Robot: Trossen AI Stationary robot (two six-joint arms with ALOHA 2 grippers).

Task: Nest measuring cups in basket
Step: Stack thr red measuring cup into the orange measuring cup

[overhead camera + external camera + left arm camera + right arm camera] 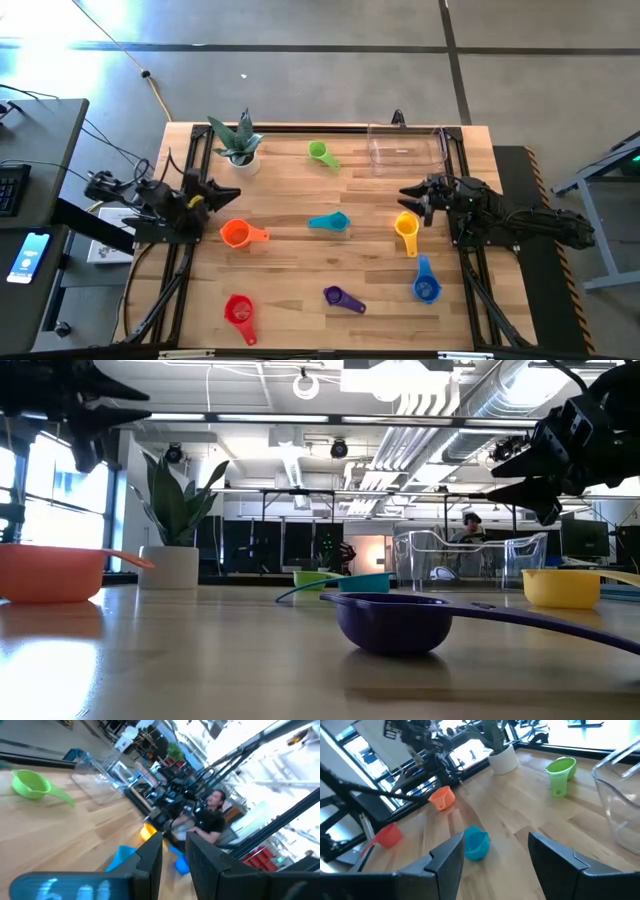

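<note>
Nothing is nested yet: the basket (405, 148) is sitting bare while all seven measuring cups (330, 222) are lying across the table (290, 280). The left end effector (228, 194) is hanging part open, the right end effector (412, 193) is hanging half open, both holding nothing.

Seven cups (329, 222) scattered, basket (406, 148) empty.

Light wooden slatted table (300, 270). White round pot with spiky green plant (240, 146), far left on the table. Black side desk (35, 180) left of the table, bearing a lit phone (27, 256). Person in dark shirt (210, 817) seated beyond.
</note>
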